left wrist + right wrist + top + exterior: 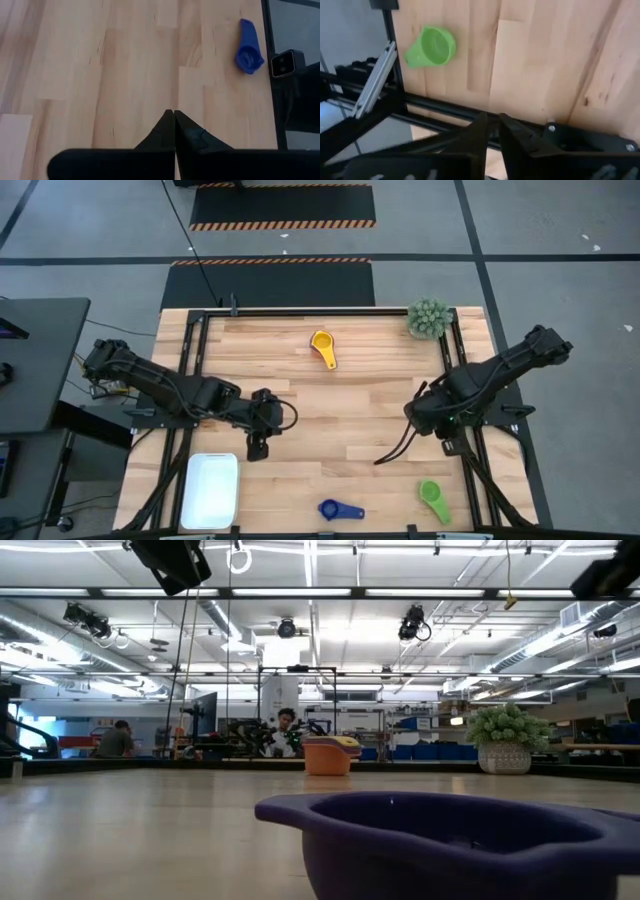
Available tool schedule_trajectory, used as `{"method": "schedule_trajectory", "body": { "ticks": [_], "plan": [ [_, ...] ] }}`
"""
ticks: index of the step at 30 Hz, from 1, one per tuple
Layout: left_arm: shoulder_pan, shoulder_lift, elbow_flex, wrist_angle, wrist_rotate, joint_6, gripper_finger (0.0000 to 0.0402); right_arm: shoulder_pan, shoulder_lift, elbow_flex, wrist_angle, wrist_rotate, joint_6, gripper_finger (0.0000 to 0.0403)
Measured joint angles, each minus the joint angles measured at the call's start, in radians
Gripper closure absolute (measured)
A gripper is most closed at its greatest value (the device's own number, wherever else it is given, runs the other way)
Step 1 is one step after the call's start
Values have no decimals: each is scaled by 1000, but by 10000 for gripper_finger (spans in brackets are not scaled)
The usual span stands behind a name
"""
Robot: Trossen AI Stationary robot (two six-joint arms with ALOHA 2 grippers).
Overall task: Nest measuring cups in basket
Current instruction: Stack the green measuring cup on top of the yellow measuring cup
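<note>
On table near edge: basket [210, 490], blue cup [335, 509], green cup [434, 498] | far side: yellow cup [323, 345] | left gripper [258, 448] pressed closed, empty, above bare table | right gripper [491, 131] narrow gap, empty, at right rail.

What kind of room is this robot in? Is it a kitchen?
Probably not a kitchen. It looks like a big robot lab or workshop: the wooden table sits in a black metal frame, striped floor mats lie behind it, and the low view shows pipes and lights on a high ceiling.

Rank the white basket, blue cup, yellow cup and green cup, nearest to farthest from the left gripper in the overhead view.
From the left gripper:
1. Basket, near-left corner.
2. Blue cup, near edge.
3. Yellow cup, far side.
4. Green cup, near-right corner.
</note>
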Motion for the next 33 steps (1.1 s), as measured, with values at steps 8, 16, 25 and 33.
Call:
{"method": "schedule_trajectory", "body": {
  "ticks": [8, 16, 25, 33],
  "plan": [
    [0, 0, 0, 14, 0, -53, 402, 3, 0, -102, 173, -5, 39, 286],
    [-1, 0, 0, 36, 0, -53, 402, 84, 0, -245, 413, -82, 118, 237],
    [-1, 0, 0, 39, 0, -53, 402, 218, 0, -395, 722, -22, 328, 240],
    [-1, 0, 0, 38, 0, -60, 402, 301, 3, -496, 873, 25, 512, 241]
  ]
}}
